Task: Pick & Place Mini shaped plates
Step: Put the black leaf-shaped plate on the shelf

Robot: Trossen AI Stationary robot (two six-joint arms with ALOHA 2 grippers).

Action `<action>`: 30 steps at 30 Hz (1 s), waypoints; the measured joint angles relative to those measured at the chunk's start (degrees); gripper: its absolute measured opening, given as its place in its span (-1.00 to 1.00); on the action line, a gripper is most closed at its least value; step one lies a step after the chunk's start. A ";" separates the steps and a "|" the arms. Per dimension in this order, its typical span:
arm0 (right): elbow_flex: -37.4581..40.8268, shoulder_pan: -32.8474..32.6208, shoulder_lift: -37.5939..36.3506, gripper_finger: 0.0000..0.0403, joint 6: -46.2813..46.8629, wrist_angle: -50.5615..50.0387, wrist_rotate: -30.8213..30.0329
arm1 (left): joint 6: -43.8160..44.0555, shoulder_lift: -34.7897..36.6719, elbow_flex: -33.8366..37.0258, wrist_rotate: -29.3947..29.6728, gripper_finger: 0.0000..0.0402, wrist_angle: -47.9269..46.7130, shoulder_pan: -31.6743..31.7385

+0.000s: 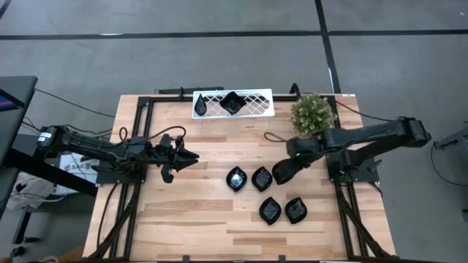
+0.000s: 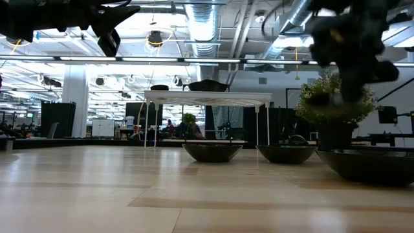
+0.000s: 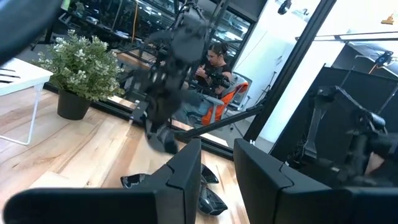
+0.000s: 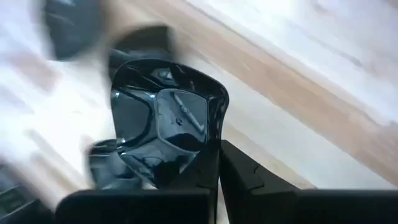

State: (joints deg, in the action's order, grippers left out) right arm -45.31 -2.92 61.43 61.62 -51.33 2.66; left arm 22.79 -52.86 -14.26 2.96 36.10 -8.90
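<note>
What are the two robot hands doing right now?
Left gripper: open, holding nothing, hovering over the table's left side.
Right gripper: shut on a black plate, near the other plates.

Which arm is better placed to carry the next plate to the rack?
Right. Its gripper is shut on a black plate beside the plates on the table; the left gripper hangs empty, away from them.
</note>
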 joint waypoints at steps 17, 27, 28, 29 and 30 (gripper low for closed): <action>-20.74 11.00 -6.02 -1.00 -19.33 0.38 -6.89 | 0.00 0.00 0.00 0.02 -0.52 0.00 -0.01; -36.45 26.91 6.00 -1.00 -39.10 -7.14 -1.40 | -0.02 0.00 0.00 0.02 -0.52 0.00 0.00; -38.07 28.48 7.43 -1.00 -41.13 -7.95 -0.92 | -0.02 0.00 0.00 0.02 -0.52 0.00 0.00; -39.68 30.08 8.89 -1.00 -43.10 -8.67 -0.35 | 0.00 0.00 0.00 0.02 -0.52 0.00 0.00; -41.18 31.61 10.36 -1.00 -45.22 -9.34 0.52 | 0.00 0.00 0.00 0.02 -0.52 0.00 -0.01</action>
State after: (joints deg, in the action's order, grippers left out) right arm -86.50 28.69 71.79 16.40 -60.67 3.18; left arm 22.79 -52.86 -14.26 2.98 36.10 -8.91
